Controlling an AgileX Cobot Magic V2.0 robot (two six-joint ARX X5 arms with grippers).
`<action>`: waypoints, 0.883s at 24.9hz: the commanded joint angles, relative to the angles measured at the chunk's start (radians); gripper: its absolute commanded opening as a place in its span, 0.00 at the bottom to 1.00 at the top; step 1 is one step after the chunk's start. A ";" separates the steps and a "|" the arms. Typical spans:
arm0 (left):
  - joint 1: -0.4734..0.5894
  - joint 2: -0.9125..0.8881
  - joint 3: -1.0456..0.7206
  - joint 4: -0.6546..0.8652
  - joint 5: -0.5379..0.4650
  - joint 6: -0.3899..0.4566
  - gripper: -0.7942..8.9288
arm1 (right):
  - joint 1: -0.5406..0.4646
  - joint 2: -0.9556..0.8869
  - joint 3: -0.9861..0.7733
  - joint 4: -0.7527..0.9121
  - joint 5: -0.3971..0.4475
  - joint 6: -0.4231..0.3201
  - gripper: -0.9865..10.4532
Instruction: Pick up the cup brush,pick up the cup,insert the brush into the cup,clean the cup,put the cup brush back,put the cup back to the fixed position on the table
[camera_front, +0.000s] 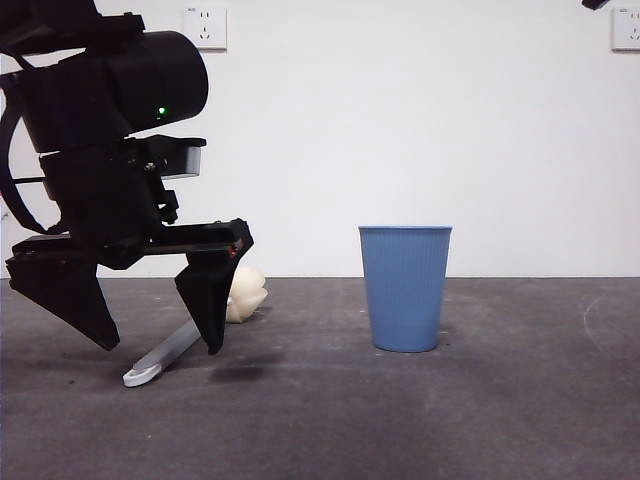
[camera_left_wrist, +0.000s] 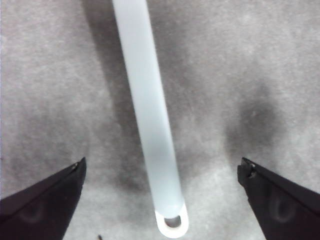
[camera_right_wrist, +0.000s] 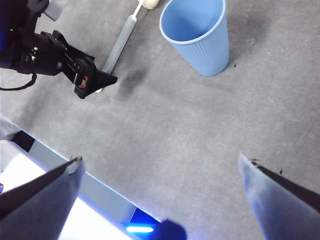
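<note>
L pincer (camera_front: 160, 345) hangs low over the surface (camera_front: 420, 420), jaws spread wide either side of the cup brush (camera_front: 185, 340), not touching it. Brush lies flat at left, white loop near, sponge head far. Cup (camera_front: 405, 288) upright w/ mouth up, right of brush, apart. R pincer (camera_right_wrist: 160, 175) high up, jaws wide, nothing held.

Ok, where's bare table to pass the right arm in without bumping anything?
Bare table lies beyond the cup, on the side away from the brush, and across the near strip in front of it. The gap between cup and cup brush is open too. It is crowded at the brush: the left end effector straddles its handle, jaws open.
</note>
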 joint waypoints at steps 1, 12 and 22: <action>-0.008 0.012 -0.003 -0.003 -0.022 -0.028 0.60 | 0.002 0.000 0.003 0.006 0.003 0.007 0.58; -0.014 0.013 -0.003 -0.015 -0.027 -0.062 0.58 | 0.002 0.000 0.003 0.005 0.002 0.013 0.58; -0.014 0.030 -0.003 -0.039 -0.027 -0.093 0.58 | 0.002 0.000 0.003 0.004 0.002 0.015 0.58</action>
